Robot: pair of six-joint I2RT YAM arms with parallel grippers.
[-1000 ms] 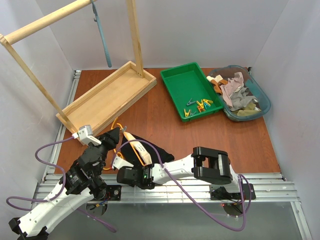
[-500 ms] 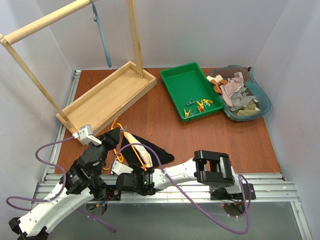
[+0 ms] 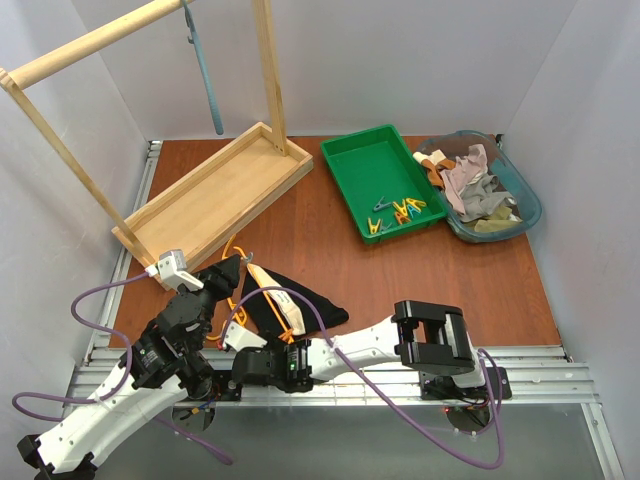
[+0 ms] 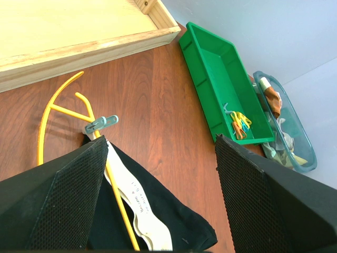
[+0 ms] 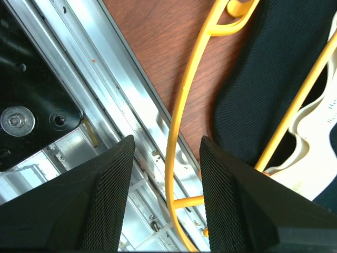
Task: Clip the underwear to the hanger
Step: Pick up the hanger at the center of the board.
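Note:
The black underwear (image 3: 305,300) with its cream waistband (image 3: 288,310) lies on the table near the front left, partly under the yellow hanger (image 3: 233,262). In the left wrist view the hanger (image 4: 63,113) carries a grey clip (image 4: 101,124) at the underwear's (image 4: 174,211) edge. My left gripper (image 3: 222,280) is open and empty just above them (image 4: 160,141). My right gripper (image 3: 233,338) is open, its jaws astride the hanger's curved end (image 5: 176,158) without touching it, over the table's near edge; the gripper also shows in the right wrist view (image 5: 167,139).
A green tray (image 3: 352,165) with coloured clothespins (image 3: 400,212) stands at the back. A blue basin (image 3: 527,195) of clothes stands beside it on the right. A wooden rack with a base tray (image 3: 215,195) holds a grey-blue hanger (image 3: 205,75). An aluminium rail (image 3: 540,365) runs along the near edge.
My right gripper has moved left and toward the near edge, to the hanger's curved end. The left arm, underwear and hanger have not visibly moved.

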